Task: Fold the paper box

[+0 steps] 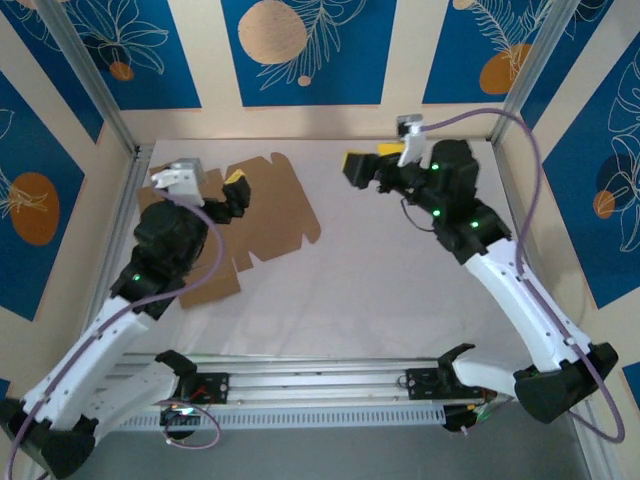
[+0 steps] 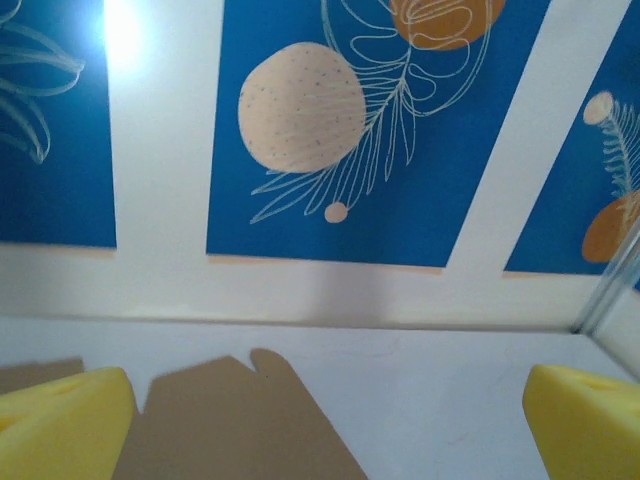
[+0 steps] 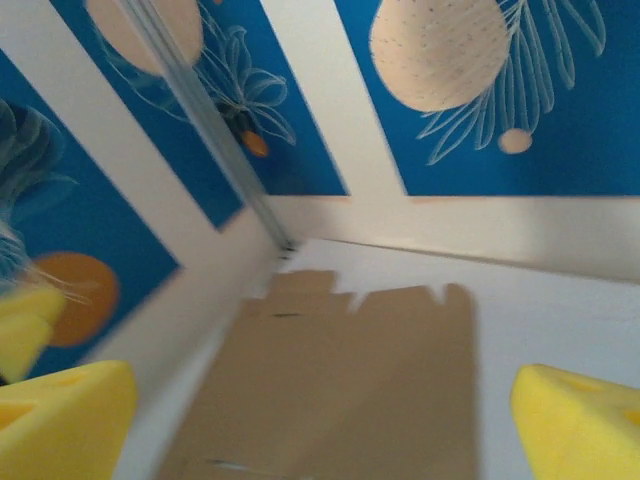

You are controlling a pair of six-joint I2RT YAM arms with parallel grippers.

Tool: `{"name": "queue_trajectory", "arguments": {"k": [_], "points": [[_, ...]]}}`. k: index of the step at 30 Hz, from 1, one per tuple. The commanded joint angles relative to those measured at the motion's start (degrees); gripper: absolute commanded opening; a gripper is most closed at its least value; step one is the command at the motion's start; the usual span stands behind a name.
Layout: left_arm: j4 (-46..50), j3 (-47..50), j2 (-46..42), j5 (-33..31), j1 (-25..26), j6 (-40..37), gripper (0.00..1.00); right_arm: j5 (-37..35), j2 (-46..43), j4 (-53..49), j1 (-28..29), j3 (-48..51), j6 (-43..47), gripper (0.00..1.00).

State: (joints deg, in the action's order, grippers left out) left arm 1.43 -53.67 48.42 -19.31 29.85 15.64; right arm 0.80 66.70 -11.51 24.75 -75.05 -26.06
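**Flat cardboard sheet, both grippers spread wide**

White and bare, the table (image 1: 380, 290) sits inside walls of blue panels (image 1: 300, 50) printed with pale leaves and orange discs. The paper box (image 1: 275, 210) lies on it as an unfolded brown sheet, its flaps and tabs all flat. The frame's corner post (image 1: 100, 90) stands just beyond the box's far left edge.

Above the left part of the box hangs the left gripper (image 1: 233, 192), its yellow pads (image 2: 60, 420) far apart and empty. In the left wrist view the cardboard lies below them.

Off the box's right edge and clear of it, the right gripper (image 1: 358, 168) faces the sheet. Its pads are also wide apart and hold nothing. The right wrist view shows the box ahead of them.
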Motion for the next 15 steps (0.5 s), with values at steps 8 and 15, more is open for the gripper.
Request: {"name": "queue_trajectory", "arguments": {"k": [8,15], "points": [[24.3,7.3,10.4,13.0,-1.2,24.1,1.0,7.1,21.7,-12.3,5.8,-2.5,-7.1,0.99],[15.3,16.6,10.7,19.6,-5.5,28.5,1.0,13.6,52.0,-24.1,6.5,-27.4,-2.4,0.53]]}}
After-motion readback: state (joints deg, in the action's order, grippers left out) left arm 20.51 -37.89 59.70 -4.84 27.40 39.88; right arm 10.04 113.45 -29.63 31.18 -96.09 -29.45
